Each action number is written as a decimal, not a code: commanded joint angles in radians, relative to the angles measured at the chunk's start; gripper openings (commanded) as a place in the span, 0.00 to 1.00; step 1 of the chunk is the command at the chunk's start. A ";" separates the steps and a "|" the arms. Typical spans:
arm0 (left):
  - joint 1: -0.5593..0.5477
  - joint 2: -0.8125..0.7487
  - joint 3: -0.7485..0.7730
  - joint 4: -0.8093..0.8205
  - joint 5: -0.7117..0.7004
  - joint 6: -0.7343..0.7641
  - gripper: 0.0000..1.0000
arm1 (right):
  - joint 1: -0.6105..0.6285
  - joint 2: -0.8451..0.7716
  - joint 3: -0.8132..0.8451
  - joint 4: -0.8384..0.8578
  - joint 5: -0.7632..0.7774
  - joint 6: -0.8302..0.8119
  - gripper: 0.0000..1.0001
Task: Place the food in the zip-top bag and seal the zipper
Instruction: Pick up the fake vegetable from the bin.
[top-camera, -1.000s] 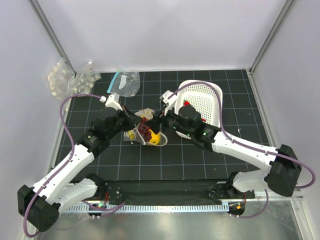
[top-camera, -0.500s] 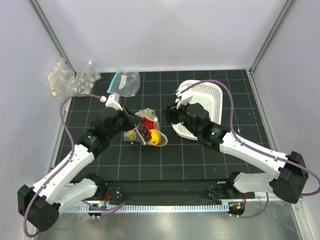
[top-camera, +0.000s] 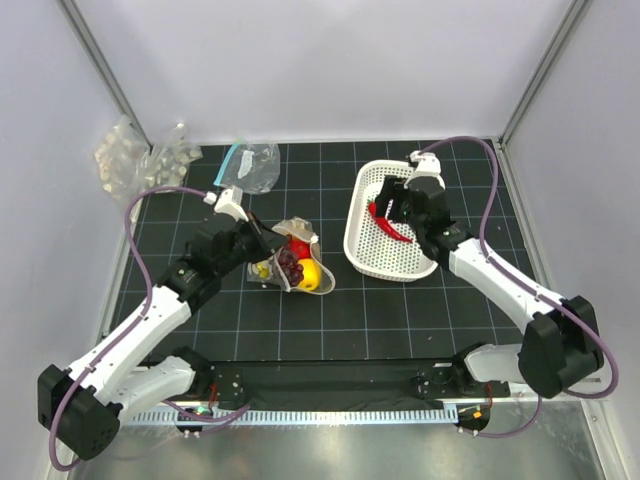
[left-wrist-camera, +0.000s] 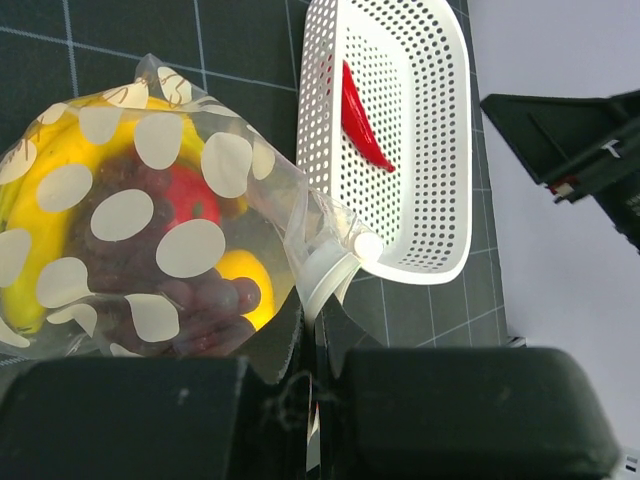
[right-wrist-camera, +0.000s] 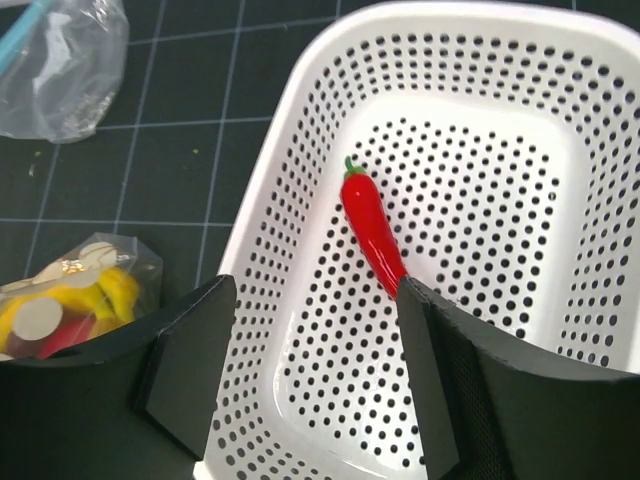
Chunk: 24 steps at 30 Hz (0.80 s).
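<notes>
Zip-top bag (top-camera: 292, 265) lies on the black grid mat (top-camera: 380, 320), at about 8 o'clock from the white basket (right-wrist-camera: 500, 80) and just beside it. Through its dotted plastic show the yellow banana (left-wrist-camera: 20, 250), the round red fruit (left-wrist-camera: 190, 195), the round yellow fruit (left-wrist-camera: 245, 290) and the dark grape bunch (left-wrist-camera: 205, 310). The left gripper (left-wrist-camera: 313, 355) is pinched together on the bag's edge, next to its pale rim. The thin red chili (right-wrist-camera: 372, 225) lies alone in the basket, green stem toward 11 o'clock in the right wrist view. The right gripper (right-wrist-camera: 315, 285) hovers above it with fingers spread apart, holding nothing.
</notes>
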 joint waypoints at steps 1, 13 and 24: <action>0.005 0.008 0.012 0.069 0.031 0.011 0.04 | -0.035 0.036 0.038 -0.007 -0.090 0.059 0.73; 0.005 0.014 0.011 0.075 0.037 0.011 0.04 | -0.112 0.105 0.060 -0.004 -0.220 0.115 0.82; 0.005 0.017 0.009 0.078 0.042 0.011 0.04 | -0.114 0.111 0.074 -0.030 -0.161 0.099 0.92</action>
